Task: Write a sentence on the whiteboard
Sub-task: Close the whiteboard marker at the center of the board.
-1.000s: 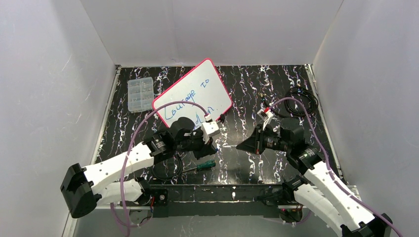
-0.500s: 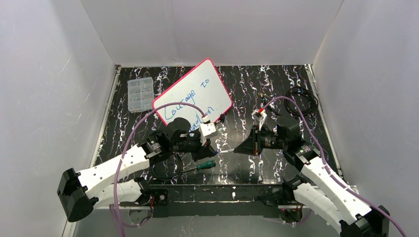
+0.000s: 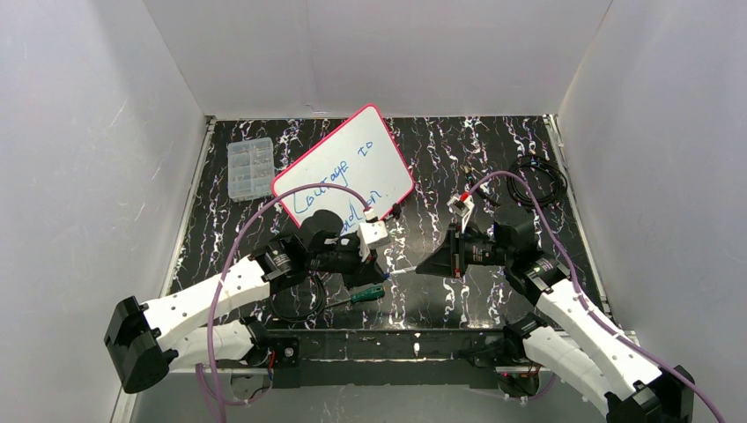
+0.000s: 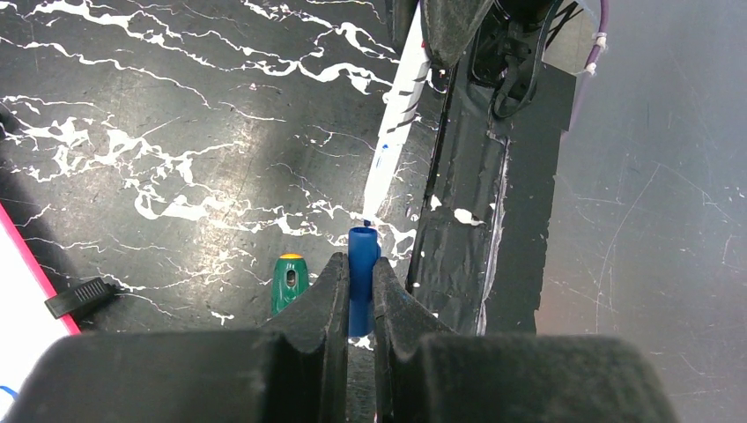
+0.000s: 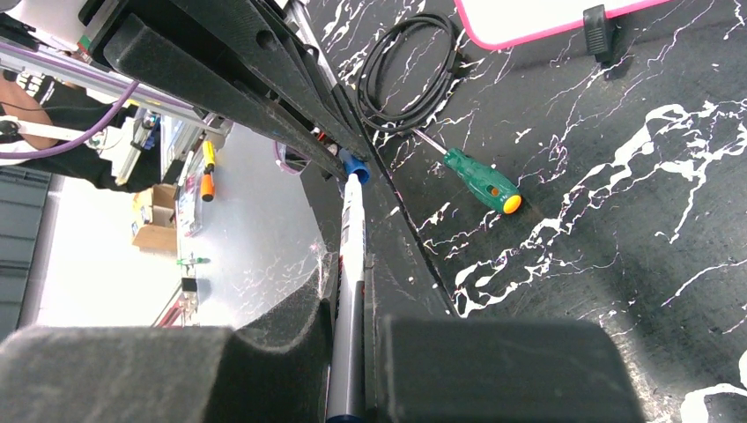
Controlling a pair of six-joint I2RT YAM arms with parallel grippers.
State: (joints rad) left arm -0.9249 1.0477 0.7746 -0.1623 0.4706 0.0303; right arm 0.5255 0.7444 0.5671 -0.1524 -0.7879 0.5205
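worktop (image 3: 440,150): black, white-veined | back left: clear compartment box (image 3: 249,168) | back centre: pink-framed whiteboard (image 3: 388,172), turned askew | right: coiled black cable (image 3: 539,183) | front: green-handled screwdriver (image 3: 366,294) beside black cable loop (image 3: 298,318)

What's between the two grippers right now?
The marker, held by the right gripper, its tip at the blue cap in the left gripper; both wrist views show it.

The whiteboard (image 3: 384,160), rounded corners, thin pink-red frame, lay flat and askew, left of centre toward the back of the table (image 3: 493,150), the sentence (image 3: 322,186) in blue marker ran across it in two lines, lower line partly hidden.
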